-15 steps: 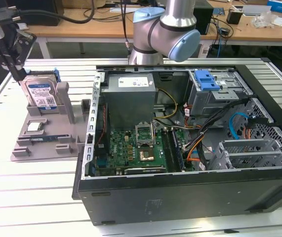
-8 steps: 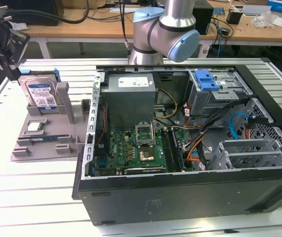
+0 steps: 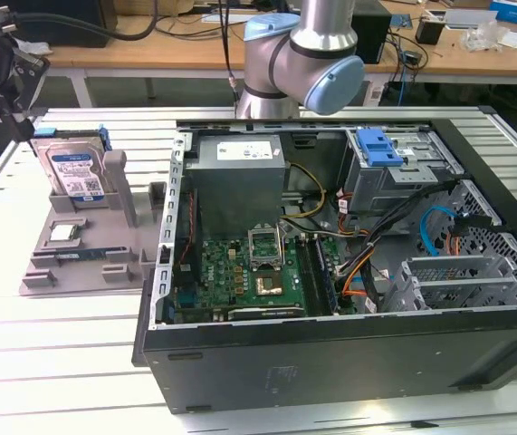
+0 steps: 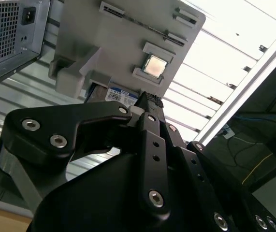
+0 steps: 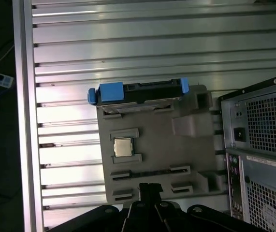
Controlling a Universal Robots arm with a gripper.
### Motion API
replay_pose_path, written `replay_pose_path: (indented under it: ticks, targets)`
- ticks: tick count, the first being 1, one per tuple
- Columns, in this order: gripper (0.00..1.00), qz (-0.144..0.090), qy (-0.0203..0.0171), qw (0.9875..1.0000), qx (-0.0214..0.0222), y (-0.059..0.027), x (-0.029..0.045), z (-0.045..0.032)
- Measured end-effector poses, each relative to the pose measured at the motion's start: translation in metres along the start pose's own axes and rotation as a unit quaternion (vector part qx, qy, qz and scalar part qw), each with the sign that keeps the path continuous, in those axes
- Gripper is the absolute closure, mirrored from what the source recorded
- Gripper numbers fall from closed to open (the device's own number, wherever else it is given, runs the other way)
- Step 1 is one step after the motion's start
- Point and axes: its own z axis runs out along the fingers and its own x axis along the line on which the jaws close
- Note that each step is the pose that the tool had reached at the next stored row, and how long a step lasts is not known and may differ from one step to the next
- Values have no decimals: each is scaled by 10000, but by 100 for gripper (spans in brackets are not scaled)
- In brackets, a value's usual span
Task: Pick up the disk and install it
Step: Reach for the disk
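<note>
Disk, a flat rectangular silver hard drive with a white-and-blue label on its face and a blue plastic bracket framing its edges, stands on edge at the exterior view's left. It leans back in the far slot of a grey plastic holder that lies on the slatted aluminium table. In the first wrist view the disk shows its dark upper edge between the bracket's two blue ends. In the second wrist view only a corner of its label peeps out past the holder. Nearer on the same holder, a small square silver processor chip lies flat in its own recess, apart from the disk. The black gripper hangs by the disk's upper left corner in the exterior view, touching nothing. Its jaws are pressed together with nothing between them, and the ribbed fingertip shows clearly in the second wrist view. Right of the holder lies the open black computer case, with a grey metal power supply at its far left and a green motherboard nearer. Farther right, a bare blue plastic clip sits at the drive bay. The silver-and-blue robot arm rises beyond the case.
</note>
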Motion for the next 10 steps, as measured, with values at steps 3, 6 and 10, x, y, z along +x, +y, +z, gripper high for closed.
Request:
replay_pose_path:
  ticks: [3, 6, 10]
  targets:
    - [89, 1, 0, 10000, 1, 30, 39, 6]
    - [89, 1, -1, 10000, 0, 56, 78, 18]
    - [89, 1, 0, 10000, 0, 138, 144, 42]
